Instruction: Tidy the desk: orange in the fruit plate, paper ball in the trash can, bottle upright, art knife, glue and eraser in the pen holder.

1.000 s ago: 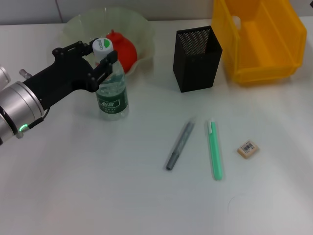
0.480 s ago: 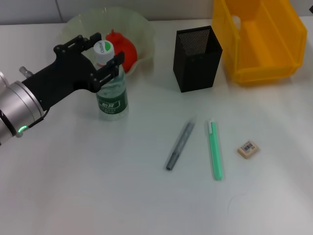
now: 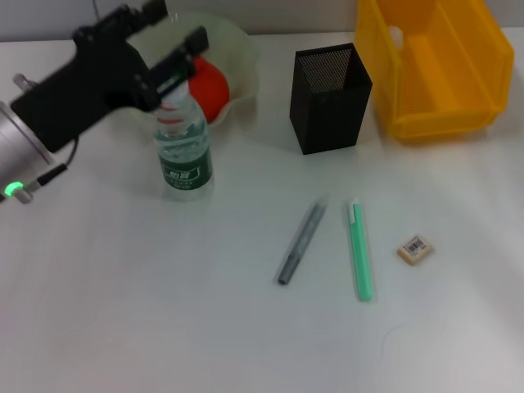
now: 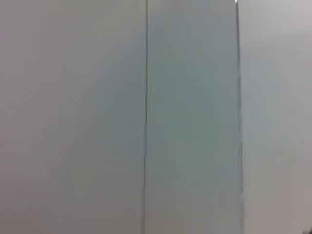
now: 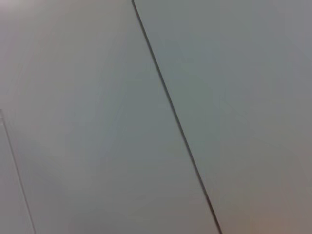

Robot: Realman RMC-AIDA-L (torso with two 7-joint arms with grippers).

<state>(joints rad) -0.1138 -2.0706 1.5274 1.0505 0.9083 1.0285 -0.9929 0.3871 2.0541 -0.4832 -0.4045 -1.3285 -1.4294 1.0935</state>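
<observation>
1. The bottle (image 3: pixel 183 154) stands upright on the bench (image 3: pixel 147 311), just in front of the fruit plate (image 3: pixel 239 51), so the uprighting step looks done.
2. The left pincer (image 3: pixel 169 41) is above the bottle's neck and over the near edge of the fruit plate, fingers spread and pinching nothing (the bottle's cap is hidden behind it).
3. The orange (image 3: pixel 208 88) already sits in the fruit plate, just behind the bottle.
4. No paper ball shows on the bench; the trash can (image 3: pixel 434 74) stands to the right of the pen holder (image 3: pixel 329 98), but I cannot tell whether the ball lies inside it.
5. In front of the pen holder lie the art knife (image 3: pixel 300 243), the glue stick (image 3: pixel 360 250) beside it, and the eraser (image 3: pixel 415 249) to the right of the glue stick, well apart from the holder.
6. My judgement: the stationery step comes next. It calls for a spread pincer lowered across one slim item, a firm pinch, then a lift over the pen holder's open top.
7. The right pincer is nowhere in the head view, and both wrist views show only blank surfaces.
</observation>
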